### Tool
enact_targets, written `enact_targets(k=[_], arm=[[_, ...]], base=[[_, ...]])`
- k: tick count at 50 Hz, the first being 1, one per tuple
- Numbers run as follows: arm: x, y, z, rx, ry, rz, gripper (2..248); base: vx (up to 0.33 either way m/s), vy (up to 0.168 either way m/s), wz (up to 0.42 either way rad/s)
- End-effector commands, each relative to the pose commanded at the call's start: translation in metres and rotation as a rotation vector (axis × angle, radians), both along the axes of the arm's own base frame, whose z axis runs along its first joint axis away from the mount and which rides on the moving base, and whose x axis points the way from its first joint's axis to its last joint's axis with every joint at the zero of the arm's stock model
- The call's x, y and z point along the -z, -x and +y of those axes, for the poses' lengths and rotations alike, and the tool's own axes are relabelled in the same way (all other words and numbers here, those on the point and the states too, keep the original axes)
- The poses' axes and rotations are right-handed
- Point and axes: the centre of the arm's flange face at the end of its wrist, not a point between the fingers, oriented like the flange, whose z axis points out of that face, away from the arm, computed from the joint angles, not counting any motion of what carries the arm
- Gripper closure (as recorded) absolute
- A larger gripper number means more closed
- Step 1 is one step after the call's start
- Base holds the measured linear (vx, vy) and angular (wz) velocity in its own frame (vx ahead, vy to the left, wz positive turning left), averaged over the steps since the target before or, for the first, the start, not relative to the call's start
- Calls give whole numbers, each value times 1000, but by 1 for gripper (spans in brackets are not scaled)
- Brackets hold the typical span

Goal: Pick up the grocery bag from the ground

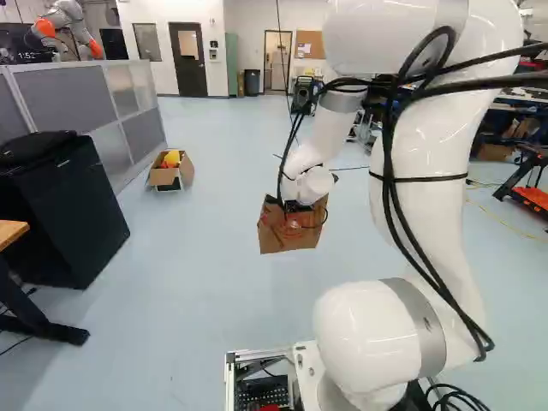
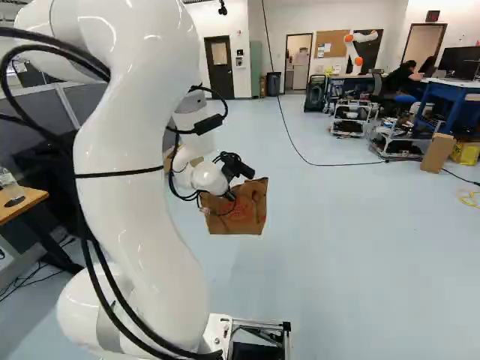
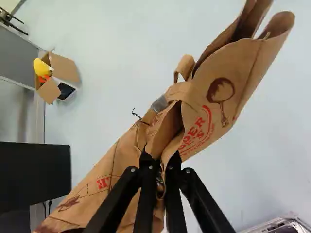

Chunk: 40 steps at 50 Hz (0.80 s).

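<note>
The wrist view shows the black two-fingered gripper (image 2: 229, 195) clamped on folds of the brown paper grocery bag (image 2: 244, 214), ahead of the base; its fingertips are partly hidden. Farther left, an open cardboard box (image 1: 161, 177) holds something yellow in the left base view; the white robot arm (image 2: 139, 172) mostly covers it in the right.

Bottle (image 2: 9, 184) on wooden tabletop (image 2: 31, 197), near far edge. Open cardboard box (image 3: 65, 67) at floor (image 1: 214, 265) edge along partition (image 1: 73, 94), yellow item (image 3: 42, 66) inside. Black cabinet (image 1: 64, 205) near partition.
</note>
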Motion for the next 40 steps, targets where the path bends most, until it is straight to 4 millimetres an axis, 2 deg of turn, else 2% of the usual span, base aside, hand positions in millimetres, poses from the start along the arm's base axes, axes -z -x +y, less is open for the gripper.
enact_targets(k=[20,40], arm=[[-28,33,0,-86,85,-109,225],[-56,80,0,-184,209,-249,225]], base=[[0,0,0],[0,0,0]])
